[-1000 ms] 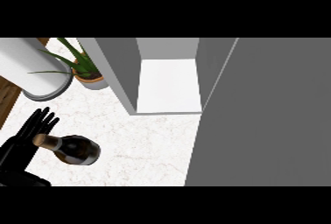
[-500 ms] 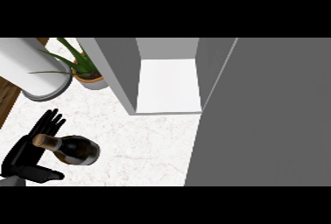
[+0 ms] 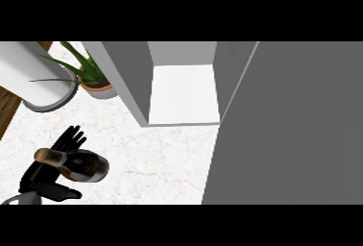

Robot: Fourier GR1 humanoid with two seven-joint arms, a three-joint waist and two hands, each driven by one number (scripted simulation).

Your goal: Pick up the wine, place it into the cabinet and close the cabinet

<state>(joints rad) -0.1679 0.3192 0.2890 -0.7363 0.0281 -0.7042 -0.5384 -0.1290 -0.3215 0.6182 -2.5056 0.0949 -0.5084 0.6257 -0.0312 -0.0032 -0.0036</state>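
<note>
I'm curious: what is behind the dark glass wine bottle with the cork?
The robot's black left hand: its straight fingers show past the dark glass wine bottle, its thumb nearer. The bottle covers part of the hand.

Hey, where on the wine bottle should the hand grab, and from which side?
Probably the wide dark body of the wine bottle, below the corked neck, from its left. It stands upright, and the left hand is open beside it there, fingers on the far side, thumb on the near.
</note>
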